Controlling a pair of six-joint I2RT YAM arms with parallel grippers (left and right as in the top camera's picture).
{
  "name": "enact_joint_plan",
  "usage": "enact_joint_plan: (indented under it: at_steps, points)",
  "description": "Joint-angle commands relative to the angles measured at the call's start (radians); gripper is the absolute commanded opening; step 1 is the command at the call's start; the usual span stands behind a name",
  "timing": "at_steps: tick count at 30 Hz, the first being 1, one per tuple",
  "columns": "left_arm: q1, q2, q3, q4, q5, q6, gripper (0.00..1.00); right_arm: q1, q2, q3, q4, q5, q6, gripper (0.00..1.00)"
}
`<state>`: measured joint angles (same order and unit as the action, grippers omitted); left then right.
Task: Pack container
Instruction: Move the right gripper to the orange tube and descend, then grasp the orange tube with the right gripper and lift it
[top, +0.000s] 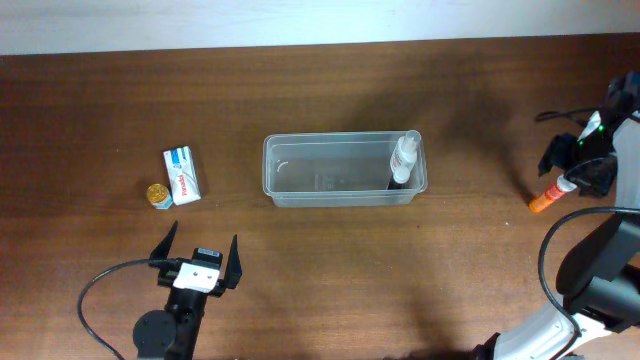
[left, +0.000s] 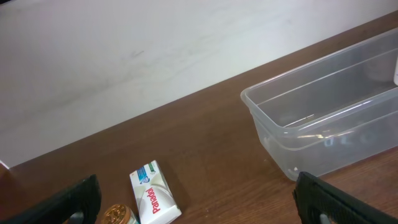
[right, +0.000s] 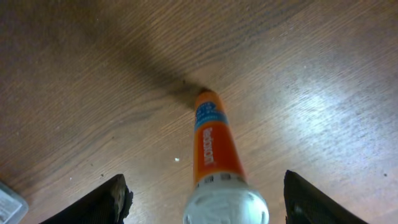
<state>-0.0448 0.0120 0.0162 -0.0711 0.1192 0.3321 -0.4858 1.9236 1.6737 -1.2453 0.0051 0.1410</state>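
The clear container (top: 300, 196) sits mid-desk (top: 320, 300) with a white bottle (top: 404, 157) propped at its right end, as the left gripper (top: 200, 245) hangs near a small box (top: 182, 173), fingers spread wide, and the right gripper (right: 205, 180) spreads its fingers either side of an orange tube (right: 211, 143) without touching it.

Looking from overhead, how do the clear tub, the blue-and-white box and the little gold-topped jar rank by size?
1. Clear tub, by far the largest.
2. Blue-and-white box.
3. Gold-topped jar, smallest.
All rest on the same table, so camera nearness hardly matters.
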Motion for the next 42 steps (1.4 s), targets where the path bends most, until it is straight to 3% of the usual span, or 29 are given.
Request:
enact_joint_plan:
  at_steps: [1, 5, 17, 30, 35, 42]
  points:
    - [0.005, -0.007, -0.008, 0.002, -0.007, -0.006, 0.99, -0.002, -0.002, -0.015, 0.018, -0.006, -0.006, 0.72]
    - [0.005, -0.007, -0.008, 0.002, -0.007, -0.006, 0.99, -0.002, -0.002, -0.015, 0.031, -0.006, -0.006, 0.64]
    - [0.005, -0.007, -0.008, 0.002, -0.007, -0.006, 1.00, -0.002, 0.029, -0.058, 0.059, -0.021, -0.006, 0.62]
    - [0.005, -0.007, -0.008, 0.002, -0.007, -0.006, 0.99, -0.002, 0.030, -0.064, 0.071, -0.021, -0.006, 0.35]
    - [0.005, -0.007, -0.008, 0.002, -0.007, -0.006, 0.99, 0.001, 0.029, -0.063, 0.068, -0.024, -0.006, 0.28]
    - [0.005, -0.007, -0.008, 0.002, -0.007, -0.006, 0.99, 0.001, 0.012, -0.041, 0.039, -0.053, -0.006, 0.27]
